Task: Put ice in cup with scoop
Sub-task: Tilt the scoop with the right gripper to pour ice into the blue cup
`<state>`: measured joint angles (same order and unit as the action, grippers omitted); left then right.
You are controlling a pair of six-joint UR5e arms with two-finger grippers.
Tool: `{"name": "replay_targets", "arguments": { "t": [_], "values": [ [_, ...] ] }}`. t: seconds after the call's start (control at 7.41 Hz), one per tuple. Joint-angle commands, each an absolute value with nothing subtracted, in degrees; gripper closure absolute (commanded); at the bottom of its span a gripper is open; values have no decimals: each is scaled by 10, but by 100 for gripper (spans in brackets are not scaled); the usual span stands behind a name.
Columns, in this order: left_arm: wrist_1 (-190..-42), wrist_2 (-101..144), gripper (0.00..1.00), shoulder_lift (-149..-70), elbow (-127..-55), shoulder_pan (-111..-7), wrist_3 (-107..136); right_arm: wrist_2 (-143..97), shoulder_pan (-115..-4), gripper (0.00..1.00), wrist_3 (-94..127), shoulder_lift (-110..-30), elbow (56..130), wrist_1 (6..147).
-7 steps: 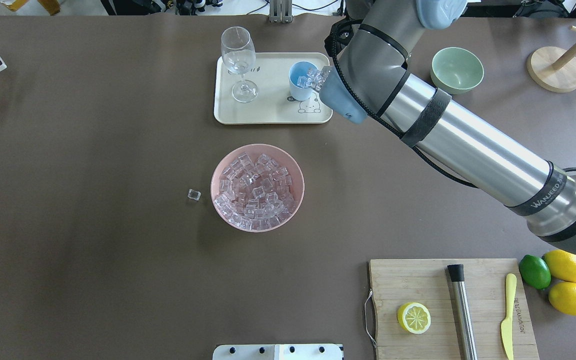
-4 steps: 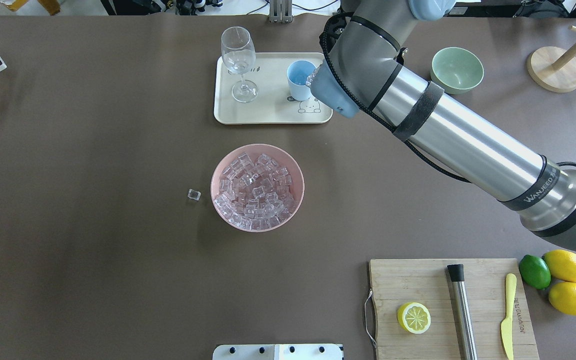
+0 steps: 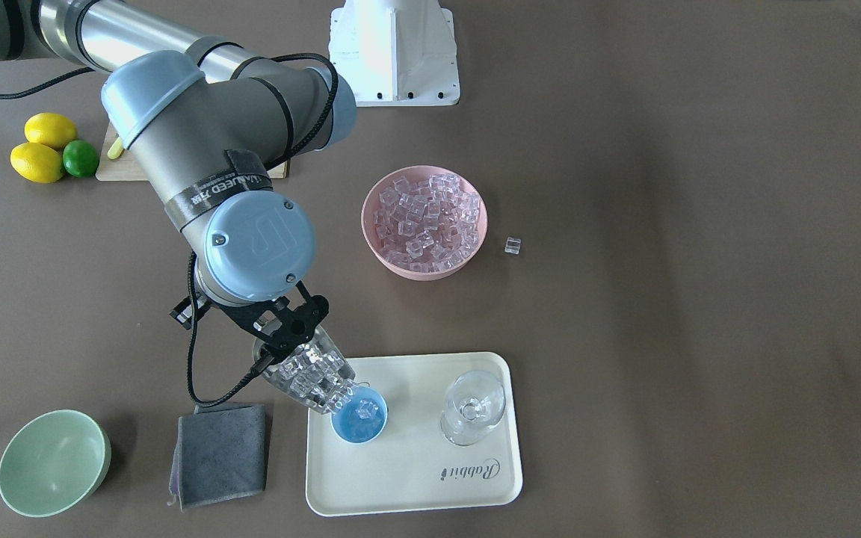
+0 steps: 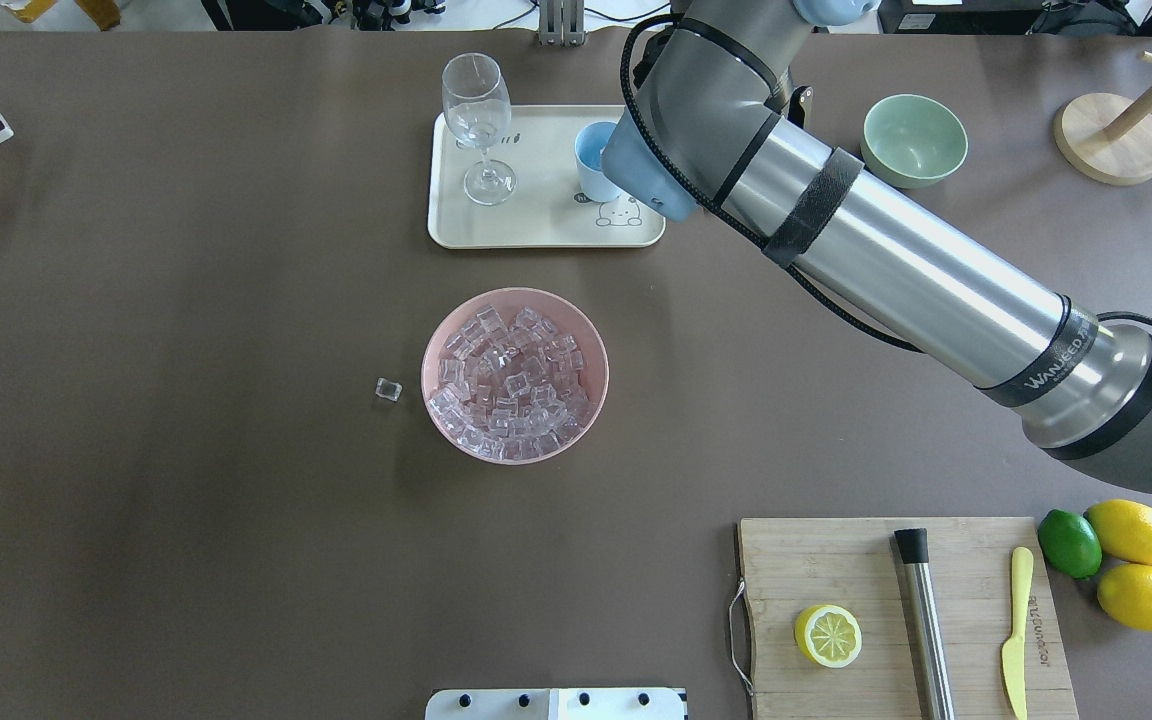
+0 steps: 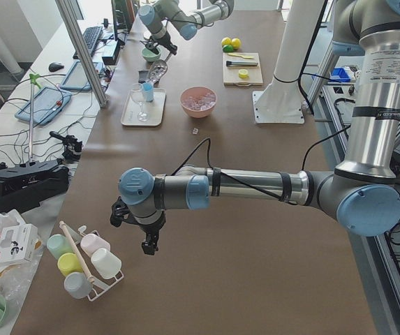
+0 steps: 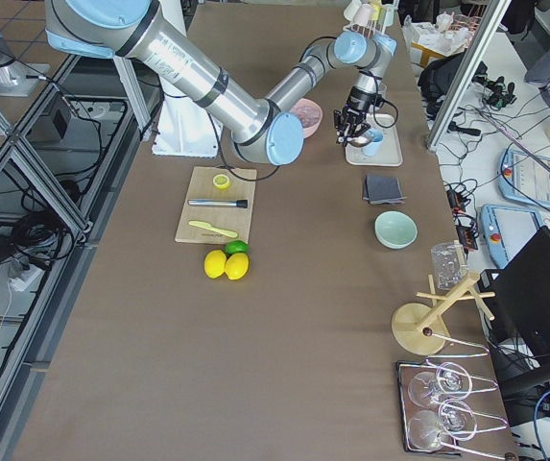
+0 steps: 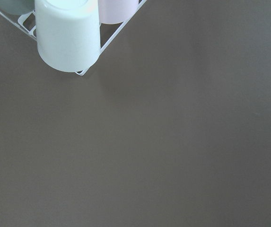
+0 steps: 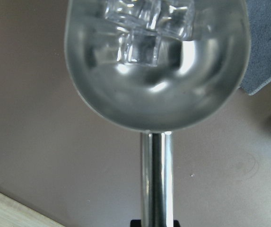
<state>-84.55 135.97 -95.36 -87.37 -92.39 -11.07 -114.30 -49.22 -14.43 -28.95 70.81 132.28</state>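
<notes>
Pouring step, judged partway: right hand [image 3: 275, 338] is clamped tight on the handle of the scoop [image 3: 309, 377], nothing else in it. The scoop's mouth sits over the near rim of the cup [image 3: 360, 420], which stands on the tray [image 3: 415, 489] beside the stemmed glass [image 3: 473, 407]. A few cubes of ice [image 3: 303, 372] lie in the trough, some already in the cup; the bulk is in the pink bowl [image 3: 400, 265].

Risks:
- Scoop mouth looks wider than the cup, so a fast tip could send cubes over the rim onto the tray or counter [image 3: 699, 314]. One stray cube [image 3: 513, 245] already lies beside the pink bowl.
- Scoop lip is very close to the cup; a nudge could shove or topple it, maybe into the glass.
- Cubes clumped at the mouth in the wrist view may drop all at once.

Scoop's long axis runs handle-to-mouth, mouth pointing away from the robot and toward its left, tilted down at the cup.

Left hand [image 5: 148, 241] hangs far off near a cup rack; cannot tell how far open it is.
</notes>
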Motion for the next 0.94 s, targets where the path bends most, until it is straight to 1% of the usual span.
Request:
{"name": "replay_targets", "arguments": {
  "t": [0.0, 0.4, 0.81],
  "values": [
    [-845, 1359, 1, -954, -874, -924, -111, -1125, -492, 100, -163, -280, 701, 1354],
    [-846, 1359, 1, -954, -873, -924, -111, -1119, -492, 100, -163, -270, 694, 1367],
    [-846, 1359, 1, -954, -873, -925, -111, -1114, -492, 100, -164, -245, 663, 1368]
  ]
}}
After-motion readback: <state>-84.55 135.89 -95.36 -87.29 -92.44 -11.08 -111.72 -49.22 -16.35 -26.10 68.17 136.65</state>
